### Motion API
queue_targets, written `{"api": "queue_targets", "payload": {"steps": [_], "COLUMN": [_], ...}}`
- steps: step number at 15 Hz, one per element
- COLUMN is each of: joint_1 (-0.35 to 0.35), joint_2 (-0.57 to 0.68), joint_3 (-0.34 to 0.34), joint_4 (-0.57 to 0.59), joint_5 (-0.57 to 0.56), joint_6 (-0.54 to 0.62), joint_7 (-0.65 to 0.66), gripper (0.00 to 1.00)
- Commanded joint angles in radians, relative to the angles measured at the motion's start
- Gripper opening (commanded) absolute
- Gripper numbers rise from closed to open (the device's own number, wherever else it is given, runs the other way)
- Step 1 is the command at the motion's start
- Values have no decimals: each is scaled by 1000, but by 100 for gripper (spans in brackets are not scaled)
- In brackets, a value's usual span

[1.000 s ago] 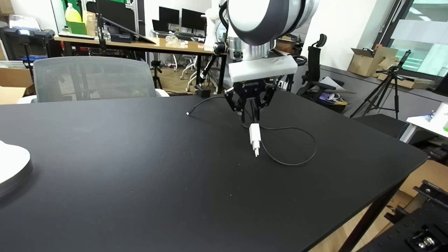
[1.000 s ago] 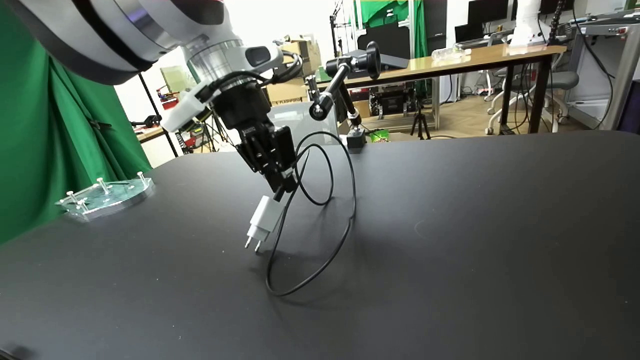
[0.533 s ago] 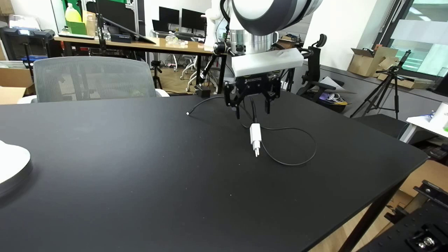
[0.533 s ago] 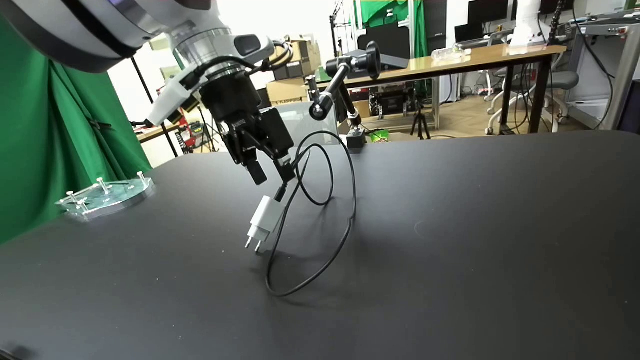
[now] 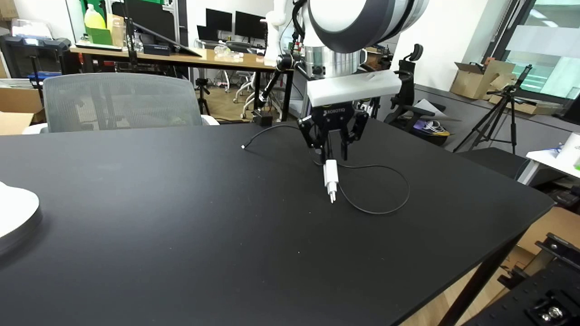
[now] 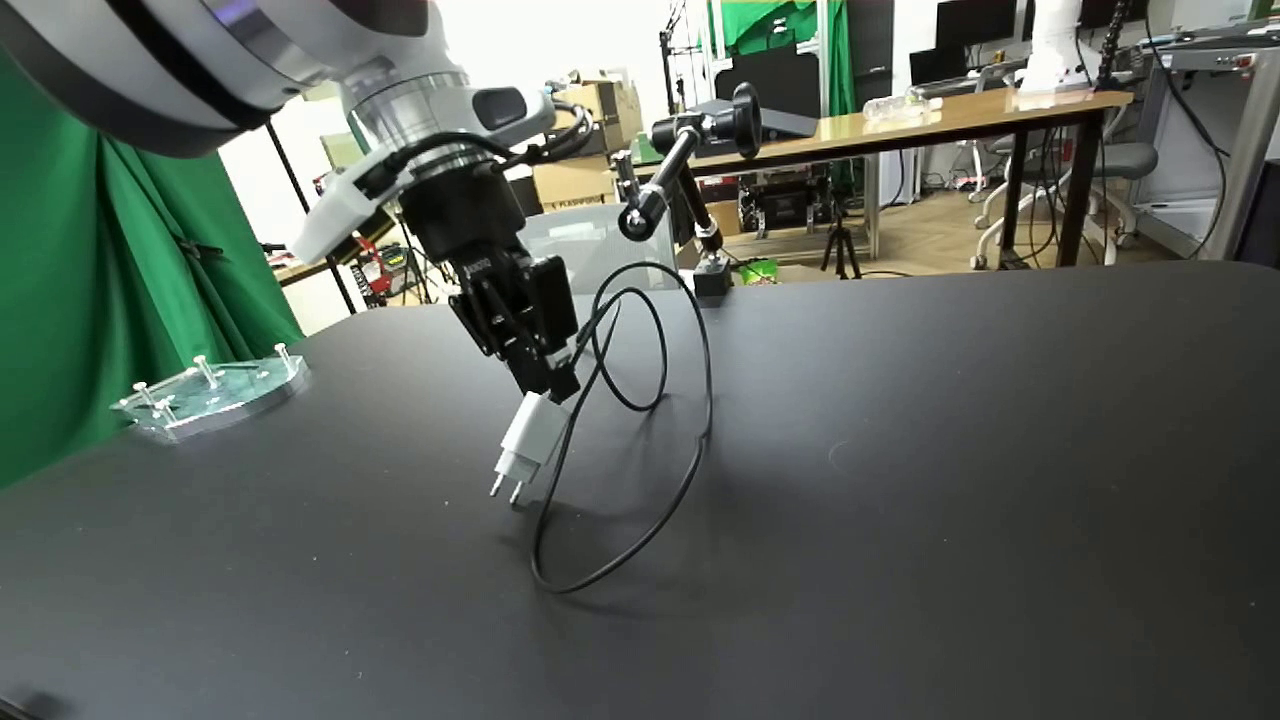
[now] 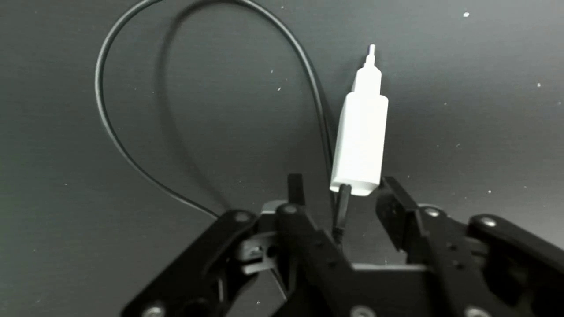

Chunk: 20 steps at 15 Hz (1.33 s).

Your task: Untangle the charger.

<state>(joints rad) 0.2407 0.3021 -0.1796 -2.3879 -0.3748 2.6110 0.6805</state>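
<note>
The charger's white plug (image 5: 331, 173) is tilted, prongs downward, in both exterior views; it also shows in the wrist view (image 7: 361, 136). Its black cable (image 6: 708, 400) rises from the plug and makes standing loops that cross near my gripper. One loop (image 5: 408, 185) spreads to the right of the plug. The cable's free end (image 5: 250, 140) lies toward the far edge, with a small light tip. My gripper (image 5: 334, 156) is open just above the plug (image 6: 532, 435). In the wrist view the cable's thick neck (image 7: 343, 207) lies between the parted fingers, apart from both pads.
A black table (image 5: 181, 226) holds everything. A clear plate with bolts (image 6: 215, 390) stands on it in an exterior view. A white round object (image 5: 16, 213) is at the table's left. A jointed black mount (image 6: 712, 275) stands at the far edge, near a grey mesh chair (image 5: 122, 102).
My gripper was partly open at the cable's neck, then opened wide and lifted. Now it is lower again, with the gap narrower. The plug and loops have barely moved.
</note>
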Motion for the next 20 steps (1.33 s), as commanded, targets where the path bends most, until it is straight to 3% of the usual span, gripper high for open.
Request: {"api": "queue_targets", "payload": {"steps": [1, 3, 13, 17, 20], "joint_1": [-27, -35, -62, -94, -88], "joint_2": [-21, -19, -135, -204, -251], "joint_3": [18, 21, 38, 119, 165], "joint_4": [-22, -22, -34, 40, 134], "joint_5": [-1, 3, 18, 224, 214], "joint_6": [6, 3, -43, -331, -574], "joint_7": [-9, -21, -118, -241, -247], "gripper": [17, 5, 6, 6, 6]}}
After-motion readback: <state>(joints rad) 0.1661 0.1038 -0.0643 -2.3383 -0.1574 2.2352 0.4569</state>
